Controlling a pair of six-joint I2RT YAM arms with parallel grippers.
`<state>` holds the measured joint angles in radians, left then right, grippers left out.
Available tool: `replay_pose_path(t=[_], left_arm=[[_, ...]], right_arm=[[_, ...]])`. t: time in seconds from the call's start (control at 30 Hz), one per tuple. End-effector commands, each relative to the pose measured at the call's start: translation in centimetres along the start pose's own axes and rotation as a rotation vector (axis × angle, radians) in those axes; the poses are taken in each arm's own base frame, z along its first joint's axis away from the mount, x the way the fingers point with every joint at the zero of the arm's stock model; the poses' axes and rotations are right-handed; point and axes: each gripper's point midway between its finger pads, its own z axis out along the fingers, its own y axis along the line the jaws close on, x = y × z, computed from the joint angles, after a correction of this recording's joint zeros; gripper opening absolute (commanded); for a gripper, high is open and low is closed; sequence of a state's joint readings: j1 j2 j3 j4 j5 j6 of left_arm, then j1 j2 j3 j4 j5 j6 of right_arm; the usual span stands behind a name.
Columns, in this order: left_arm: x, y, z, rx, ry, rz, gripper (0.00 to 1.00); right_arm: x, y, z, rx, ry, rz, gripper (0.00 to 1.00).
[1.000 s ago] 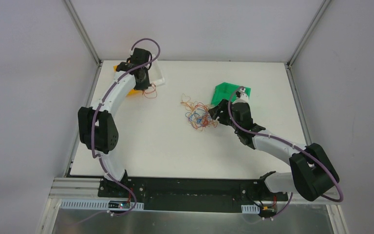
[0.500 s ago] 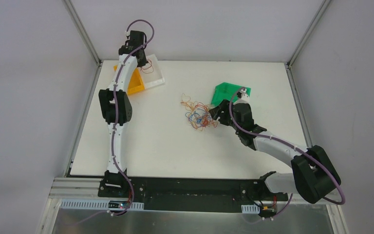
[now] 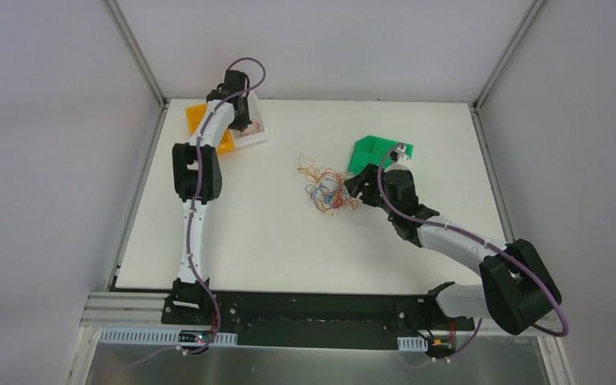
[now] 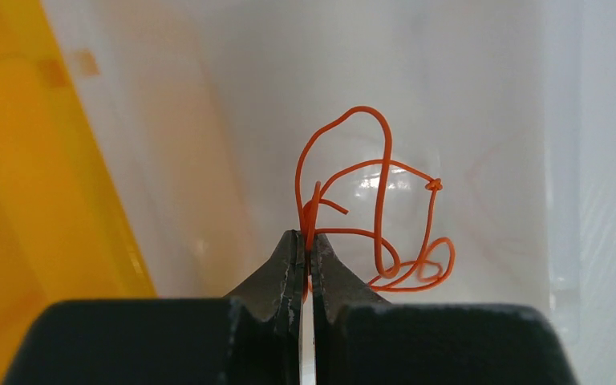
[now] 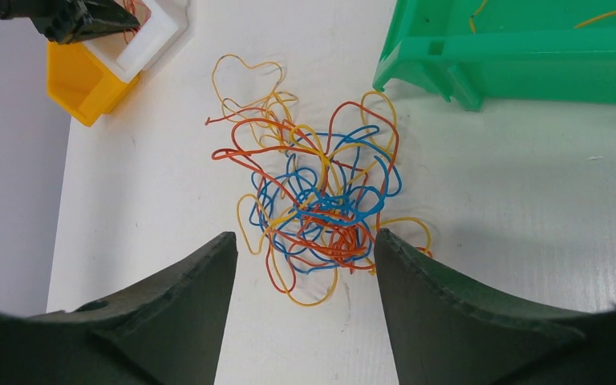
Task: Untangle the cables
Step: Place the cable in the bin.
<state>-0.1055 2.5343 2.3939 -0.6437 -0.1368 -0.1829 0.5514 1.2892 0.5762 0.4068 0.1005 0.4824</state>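
left wrist: l hand pinches orange cable, gripped end hidden.

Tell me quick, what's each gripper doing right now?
Left gripper: shut on a thin curly orange wire.
Right gripper: open, empty, by the tangled multicoloured wire clump.

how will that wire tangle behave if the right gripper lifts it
Likely springy, not limp: the orange strand in the left gripper holds its curls. The tangle looks light, and its interlocked loops would probably lift together.
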Motion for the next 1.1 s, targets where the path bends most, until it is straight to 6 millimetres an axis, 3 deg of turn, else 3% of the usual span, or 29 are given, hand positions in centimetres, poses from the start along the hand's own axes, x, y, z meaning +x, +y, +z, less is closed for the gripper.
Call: replay_pose_path(t=[0.0, 0.2, 0.43, 0.6, 0.67, 0.8, 0.93, 1.07], left_arm=[[1.5, -0.9, -2.5, 0.067, 0.052, 0.010, 0.00], [5.4, -2.1, -3.1, 0.122, 0.157, -0.039, 0.00], [10.2, -4.0, -8.4, 0.110, 0.209, -0.031, 0.00], [14.0, -7.7, -11.6, 0.147, 0.190, -0.027, 0.00], [13.6, -9.3, -12.9, 0.173, 0.152, -0.019, 0.00], [9.9, -10.2, -16.5, 0.226, 0.053, -0.016, 0.00], [6.7, -7.4, -20.7, 0.166, -0.060, -0.002, 0.00], [5.6, -4.2, -22.0, 0.124, -0.091, -0.028, 0.00]], right_arm=[[-1.7, 1.2, -0.3, -0.038, -0.053, 0.014, 0.67], [-1.8, 1.2, -0.4, -0.037, -0.056, 0.016, 0.67], [-2.0, 1.1, -0.6, -0.035, -0.063, 0.013, 0.67], [-2.1, 1.1, -0.7, -0.034, -0.068, 0.009, 0.67], [-2.2, 1.0, -0.8, -0.030, -0.072, 0.007, 0.66], [-2.2, 0.9, -0.7, -0.028, -0.072, 0.007, 0.67], [-2.2, 0.8, -0.7, -0.024, -0.072, 0.003, 0.67], [-2.1, 0.9, -0.6, -0.025, -0.069, 0.004, 0.66]])
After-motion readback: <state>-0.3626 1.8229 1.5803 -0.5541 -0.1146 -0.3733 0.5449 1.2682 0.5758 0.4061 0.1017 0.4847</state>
